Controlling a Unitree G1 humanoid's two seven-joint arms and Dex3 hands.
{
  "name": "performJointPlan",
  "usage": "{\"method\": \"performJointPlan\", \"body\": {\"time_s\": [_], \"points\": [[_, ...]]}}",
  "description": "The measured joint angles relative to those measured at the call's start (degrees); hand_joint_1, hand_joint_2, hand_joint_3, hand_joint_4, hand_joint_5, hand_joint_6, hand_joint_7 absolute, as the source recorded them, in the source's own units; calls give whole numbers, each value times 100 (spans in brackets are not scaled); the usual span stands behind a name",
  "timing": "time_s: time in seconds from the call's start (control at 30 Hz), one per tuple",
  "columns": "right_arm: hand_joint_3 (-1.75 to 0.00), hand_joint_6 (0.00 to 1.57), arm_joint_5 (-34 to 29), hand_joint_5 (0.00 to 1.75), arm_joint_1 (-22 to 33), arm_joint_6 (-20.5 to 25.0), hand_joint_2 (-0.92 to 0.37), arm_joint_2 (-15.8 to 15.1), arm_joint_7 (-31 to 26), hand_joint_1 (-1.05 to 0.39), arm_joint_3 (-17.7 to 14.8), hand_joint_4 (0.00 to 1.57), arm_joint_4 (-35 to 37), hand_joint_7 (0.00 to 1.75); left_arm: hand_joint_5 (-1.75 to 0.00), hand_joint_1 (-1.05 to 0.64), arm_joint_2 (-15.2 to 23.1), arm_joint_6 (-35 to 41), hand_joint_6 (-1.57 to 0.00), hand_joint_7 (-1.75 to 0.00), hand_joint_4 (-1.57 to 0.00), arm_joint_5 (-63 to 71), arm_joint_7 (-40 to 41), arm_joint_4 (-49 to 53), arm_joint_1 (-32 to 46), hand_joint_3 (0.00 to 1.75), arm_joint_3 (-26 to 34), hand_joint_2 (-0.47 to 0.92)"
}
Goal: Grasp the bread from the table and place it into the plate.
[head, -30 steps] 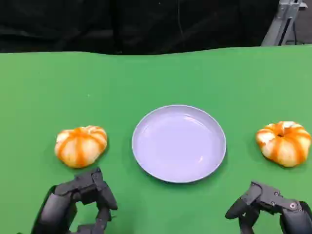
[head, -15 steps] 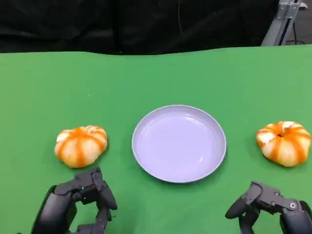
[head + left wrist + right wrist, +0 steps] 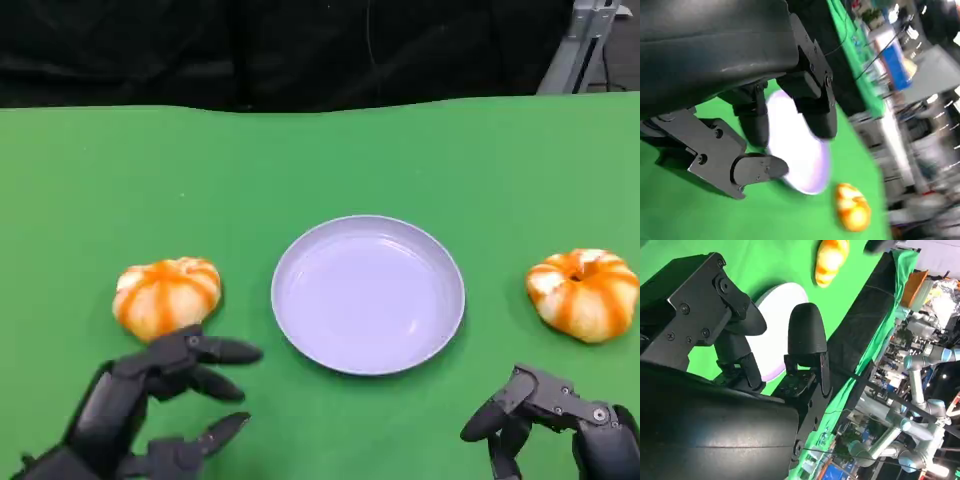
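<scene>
1. Bread (image 3: 167, 297) sits on the green table (image 3: 320, 160), on the robot's left side. It is round, with orange and white stripes.
2. Another bread (image 3: 583, 292) just like it sits on the right side of the table.
3. A light purple plate (image 3: 368, 294) lies between the two breads. It has nothing in it, and it touches neither bread.
4. The left hand (image 3: 150, 410) is near the front edge of the table, just in front of the left bread. Its fingers (image 3: 225, 351) are spread apart and point toward the plate. It holds nothing. One finger is very close to the bread, but I cannot tell if it touches.
5. The right hand (image 3: 555, 425) is low at the front right, in front of the right bread and apart from it. Its fingers are bent a little and spread apart. It holds nothing.
6. In the left wrist view, the left hand's black fingers (image 3: 760, 169) reach out over the green table with the plate (image 3: 805, 167) past them. A blurry bread (image 3: 852, 206) lies on the far side of the plate.
7. In the right wrist view, the right hand's fingers (image 3: 806, 335) are apart. The plate (image 3: 775, 330) shows between them, and a bread (image 3: 831, 260) lies farther off.
8. Behind the table hangs a black cloth (image 3: 280, 50).
</scene>
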Motion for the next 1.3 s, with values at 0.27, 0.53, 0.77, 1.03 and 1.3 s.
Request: {"method": "performJointPlan", "body": {"time_s": [0.27, 0.53, 0.77, 1.03, 1.3], "points": [[-138, 82, 0, 164, -4, 77, -29, 7, 0, 12, 0, 82, 3, 128, -42, -43, 633, 1127, -36, 0, -23, 2030, 492, -548, -479, 6, -79, 92], [-137, 81, 2, 164, -15, 110, -30, 17, 2, 12, 4, 82, 1, 128, -39, -42, 1016, 1129, -36, 0, -23, 3083, 1107, -258, -981, 3, -337, 92], [-137, 81, 2, 164, -16, 112, -30, 17, 2, 12, 4, 82, 1, 128, -37, -44, 1058, 1128, -36, 0, -22, 3086, 1188, -238, -981, 2, -393, 91], [-137, 82, 2, 164, 35, 124, -30, 35, 11, 10, 20, 82, -19, 128, -36, -48, 1028, 2269, -31, 0, -12, 4735, 1731, 1888, -2724, 0, -1519, 89], [-137, 82, -1, 164, 2, 124, -30, 37, 11, 10, 22, 82, -20, 128, -39, -48, 1023, 2333, -31, 0, -11, 4676, 1926, 2072, -2891, 0, -1739, 89]]}}
